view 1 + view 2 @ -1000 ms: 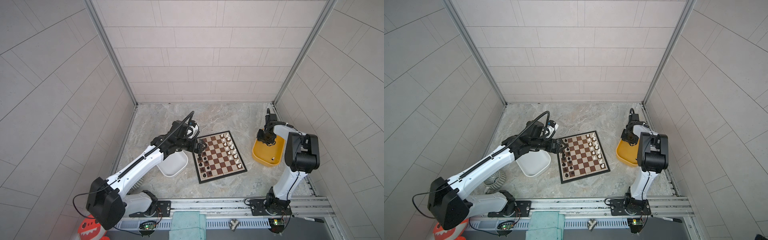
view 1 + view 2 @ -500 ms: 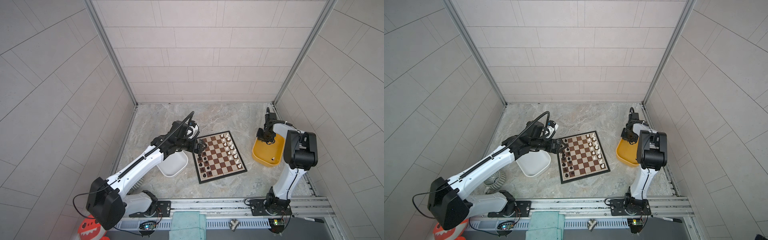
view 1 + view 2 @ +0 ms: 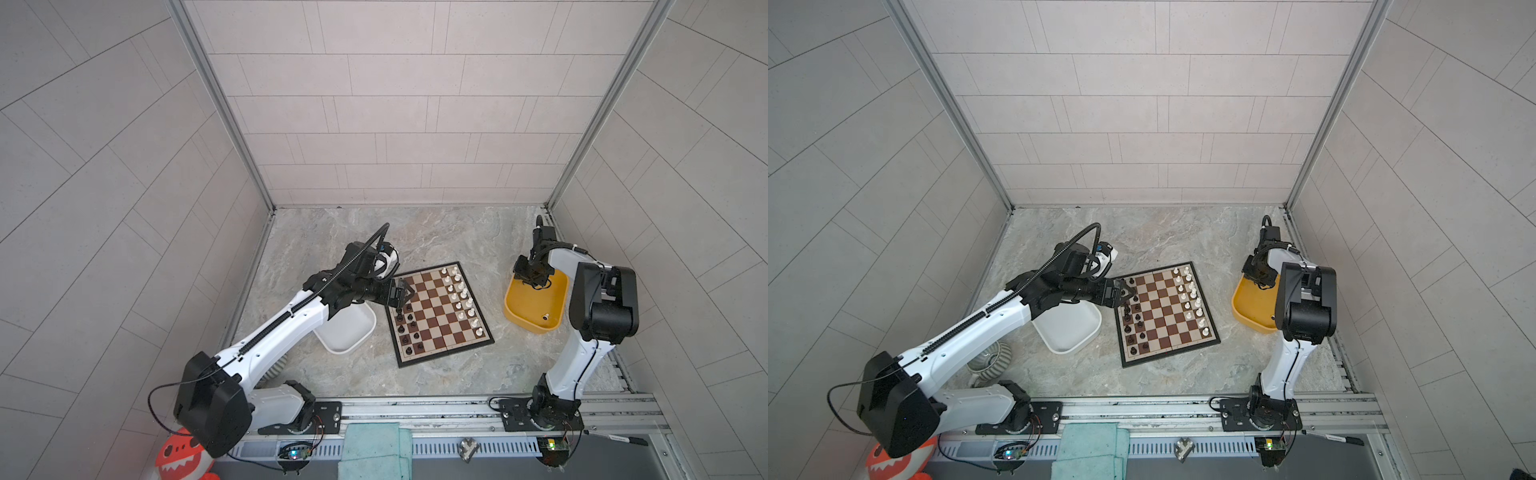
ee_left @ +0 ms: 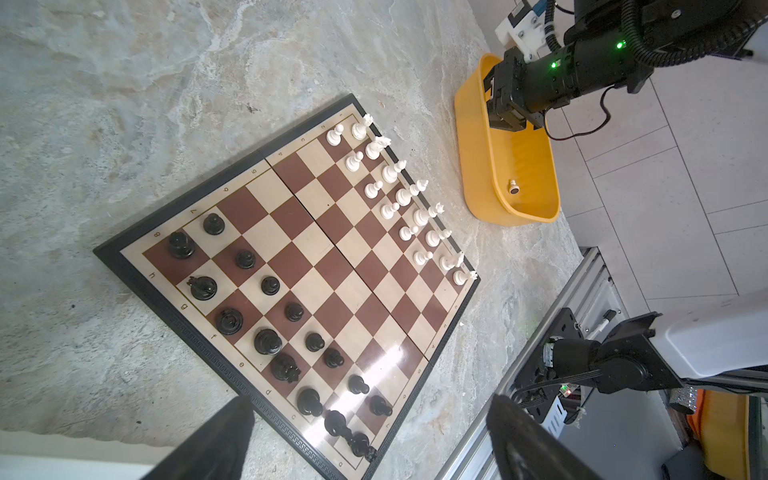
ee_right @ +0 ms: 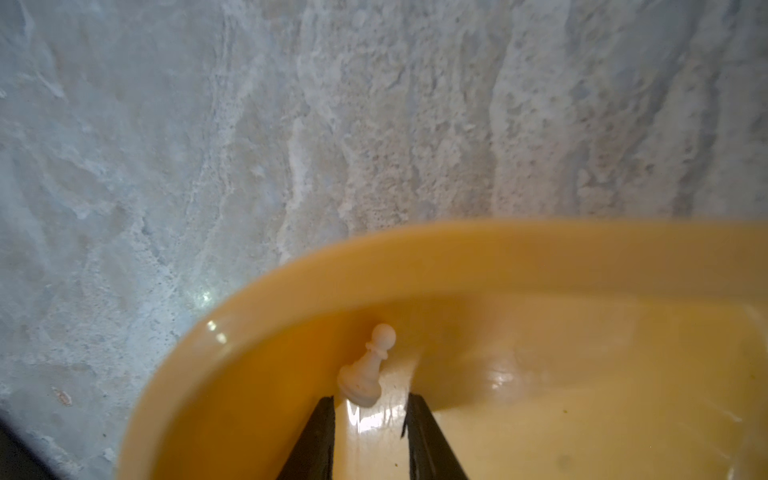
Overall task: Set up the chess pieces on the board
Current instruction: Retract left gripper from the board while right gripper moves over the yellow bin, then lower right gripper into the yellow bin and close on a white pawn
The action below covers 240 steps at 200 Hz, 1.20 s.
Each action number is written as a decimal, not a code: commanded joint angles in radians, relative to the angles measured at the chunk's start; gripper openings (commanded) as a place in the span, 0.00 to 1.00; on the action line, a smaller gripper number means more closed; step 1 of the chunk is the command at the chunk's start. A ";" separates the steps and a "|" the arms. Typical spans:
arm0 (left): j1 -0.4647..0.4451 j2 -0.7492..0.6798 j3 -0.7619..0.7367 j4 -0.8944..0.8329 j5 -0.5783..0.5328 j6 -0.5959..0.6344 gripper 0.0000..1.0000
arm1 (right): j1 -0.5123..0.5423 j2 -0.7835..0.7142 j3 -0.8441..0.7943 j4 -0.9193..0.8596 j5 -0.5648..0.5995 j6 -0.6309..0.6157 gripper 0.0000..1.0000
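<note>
The flat square chessboard with brown and cream squares point(image 3: 435, 321) is nearly set. Below and just ahead of the left gripper point(image 3: 402, 293), whose jaws are spread wide and hold nothing, the small black plastic chessmen point(image 4: 267, 340) stand in two full rows, all sixteen upright. On the side of the board farthest from it, the small white plastic chessmen point(image 4: 390, 172) fill their back row, but the pawn row counts only six.

The missing two are in the oval yellow plastic tub point(image 3: 509, 305). One white pawn point(image 5: 365, 368) sits against the wall just past the tips of the right gripper point(image 5: 369, 401), whose jaws stand narrowly apart with nothing between them. The other white pawn point(image 3: 546, 317) lies at the tub's far end, well apart from that gripper. What remains, I judge, is lifting and placing these two — the rest looks done.
</note>
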 commanded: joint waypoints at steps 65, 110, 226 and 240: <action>0.002 0.000 -0.012 0.020 0.010 -0.001 0.94 | -0.021 0.000 0.046 0.010 -0.023 0.082 0.32; 0.002 -0.001 -0.012 0.019 0.009 0.000 0.94 | -0.019 0.048 0.094 -0.038 -0.010 0.055 0.31; 0.002 -0.009 -0.014 0.021 0.010 -0.001 0.94 | 0.018 0.096 0.131 -0.136 0.077 -0.042 0.26; 0.002 -0.011 -0.014 0.020 0.010 -0.002 0.94 | 0.018 0.104 0.138 -0.145 0.087 -0.052 0.25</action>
